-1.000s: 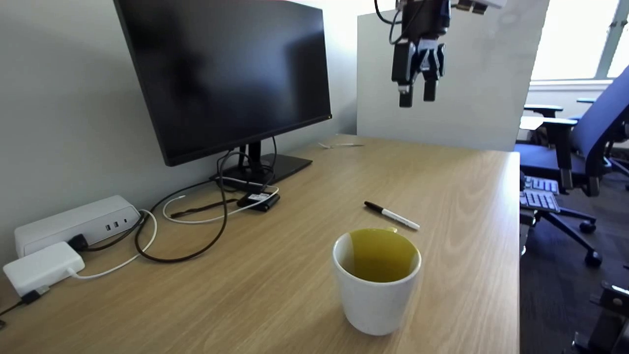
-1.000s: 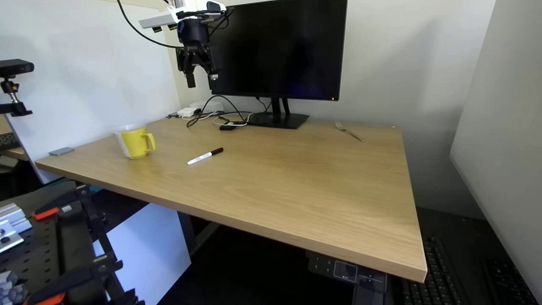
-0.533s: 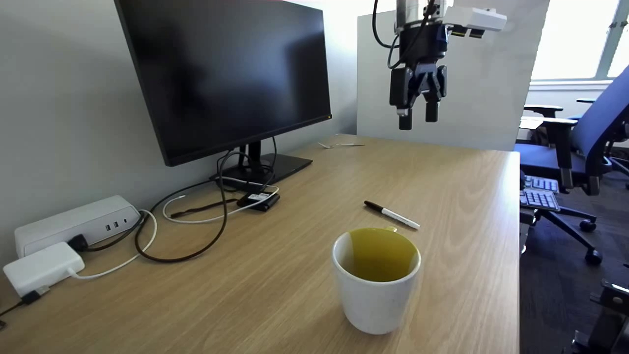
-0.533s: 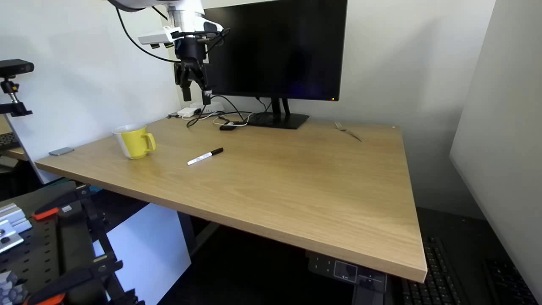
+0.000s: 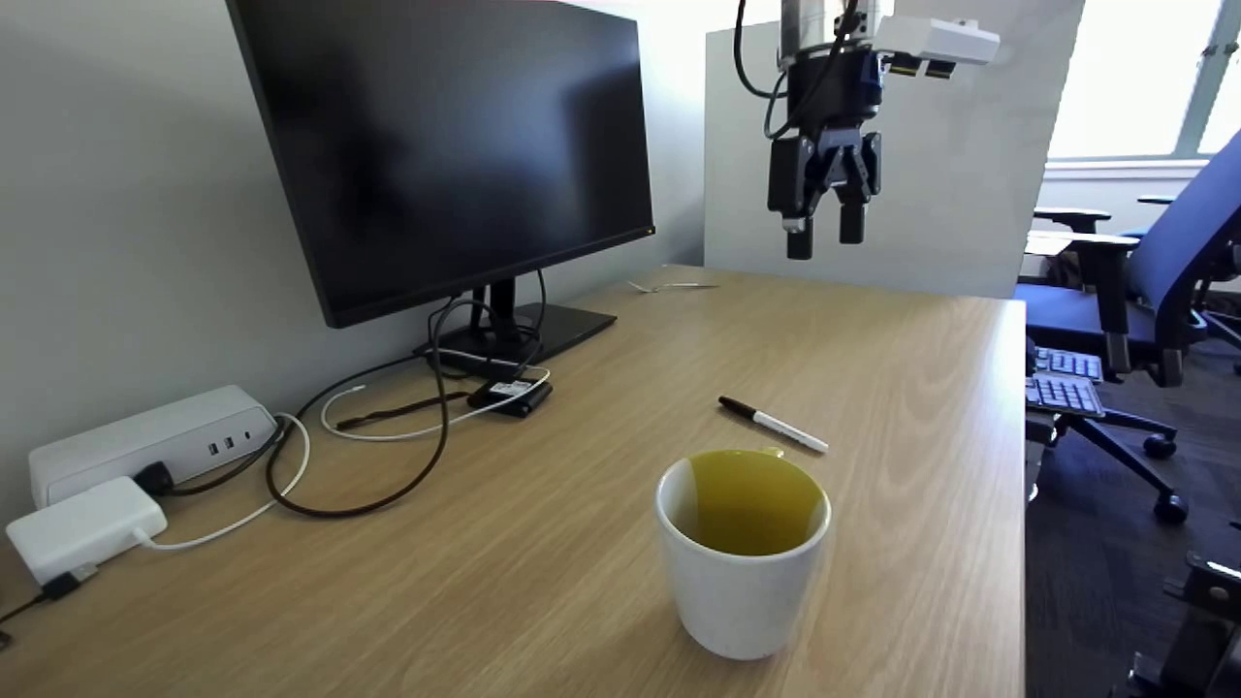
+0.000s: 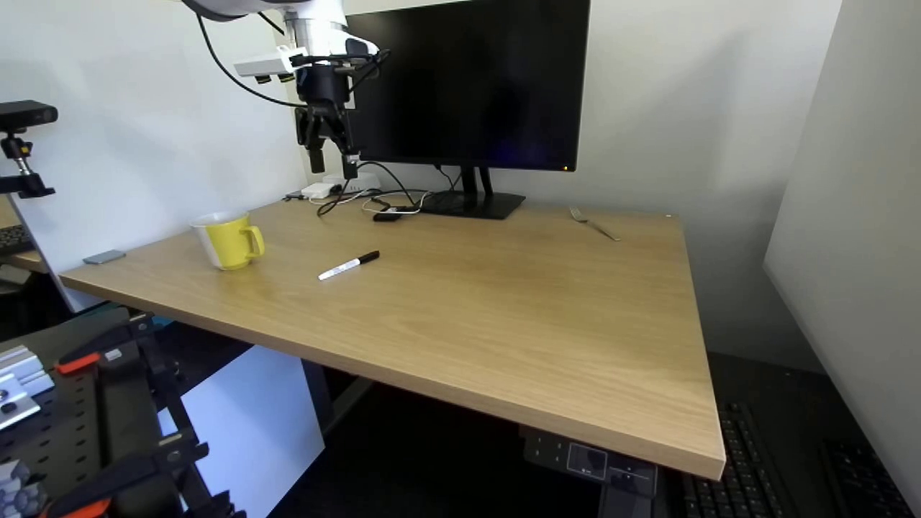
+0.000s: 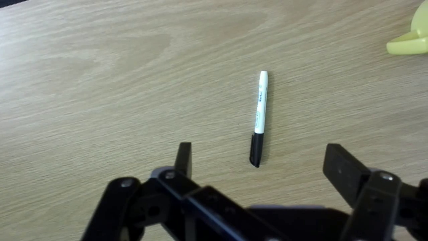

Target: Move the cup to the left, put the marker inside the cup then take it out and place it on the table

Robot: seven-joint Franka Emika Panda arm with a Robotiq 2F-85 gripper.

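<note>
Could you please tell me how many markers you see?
1: the black-capped marker, lying on the handle side of the mug. Any behind the monitor may be hidden.

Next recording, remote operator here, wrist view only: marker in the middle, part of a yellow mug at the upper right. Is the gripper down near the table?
Observer: No. In both exterior views the gripper hangs well above the table.
Operator: And the thing cut off at my edge: upright?
Observer: The mug stands upright in an exterior view.
Operator: One thing on the table outside my frame?
Observer: A fork, lying right of the monitor stand in an exterior view.
</note>
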